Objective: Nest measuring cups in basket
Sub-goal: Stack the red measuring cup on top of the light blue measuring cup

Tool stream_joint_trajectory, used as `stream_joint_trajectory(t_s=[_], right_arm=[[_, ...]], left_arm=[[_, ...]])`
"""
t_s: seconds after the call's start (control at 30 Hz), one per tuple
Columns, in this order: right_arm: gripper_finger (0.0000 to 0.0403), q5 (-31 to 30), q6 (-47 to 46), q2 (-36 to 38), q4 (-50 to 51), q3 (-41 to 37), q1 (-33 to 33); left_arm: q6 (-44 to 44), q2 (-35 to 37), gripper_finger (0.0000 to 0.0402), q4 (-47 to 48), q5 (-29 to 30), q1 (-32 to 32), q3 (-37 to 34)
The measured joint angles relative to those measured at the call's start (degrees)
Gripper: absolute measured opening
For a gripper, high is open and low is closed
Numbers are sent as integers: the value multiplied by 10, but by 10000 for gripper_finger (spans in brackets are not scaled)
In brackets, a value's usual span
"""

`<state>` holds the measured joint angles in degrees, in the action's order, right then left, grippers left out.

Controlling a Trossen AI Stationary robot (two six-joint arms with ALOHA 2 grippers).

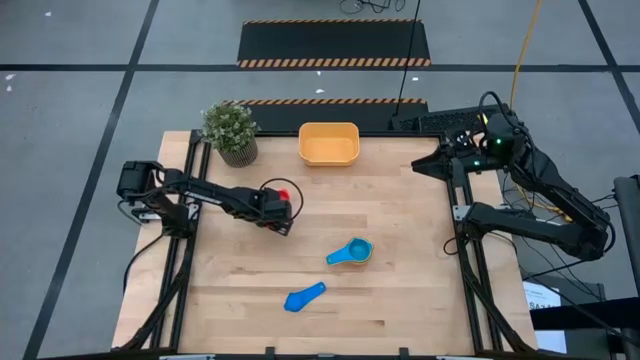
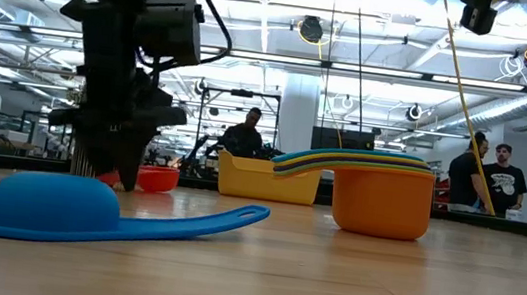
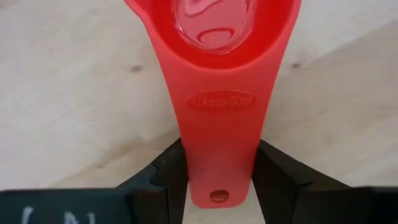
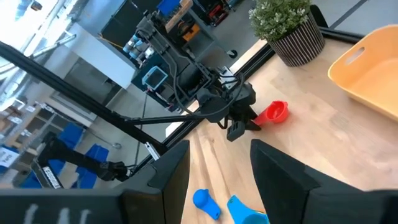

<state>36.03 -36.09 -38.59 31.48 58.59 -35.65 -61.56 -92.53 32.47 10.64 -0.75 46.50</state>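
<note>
The left gripper [image 3: 219, 180] is down on the wooden table [image 1: 380, 300], its two dark fingers [image 3: 165, 180] pressed against either edge of the flat handle of the red measuring cup [image 3: 217, 74], so the jaws stand narrow and are closed on that handle near its hanging hole. The handle reads "1/4 cup 60ml", and the red bowl lies just beyond the fingertips, open side up on the bare wood. Seen from above, this gripper [image 1: 283, 207] and the red cup [image 1: 285, 192] sit in front of the potted plant [image 1: 231, 130], toward the table's middle, with the left arm reaching in from the table's left edge. The orange-yellow basket [image 1: 329, 143] stands just beside the plant at the table's far edge, well apart from the red cup. Farther from the plant, past the red cup, a nested stack of measuring cups [image 1: 350, 253] with a light blue one on top rests upright, and a dark blue measuring cup [image 1: 304, 297] lies upside down near it, closer to the front edge. The right gripper [image 4: 219, 171] hangs raised just inside the table's right far corner, away from the plant, its fingers partly apart with nothing between them. People stand in the room behind the table.
</note>
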Motion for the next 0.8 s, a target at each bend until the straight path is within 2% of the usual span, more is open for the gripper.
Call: stream_joint_trajectory(t_s=[0.17, 0.47, 0.67, 0.8], right_arm=[[162, 0, -53, -1, 1, 0, 0], [162, -59, -245, -31, 76, 0, 1], [164, -27, -261, -78, 111, 0, 6], [177, 20, -277, -135, 42, 0, 30]], left_arm=[[27, 3, 145, -1, -6, 1, 37], [188, 3, 147, 5, 2, 2, 172], [302, 3, 148, 30, 44, 11, 288], [371, 2, 148, 37, 59, 17, 340]])
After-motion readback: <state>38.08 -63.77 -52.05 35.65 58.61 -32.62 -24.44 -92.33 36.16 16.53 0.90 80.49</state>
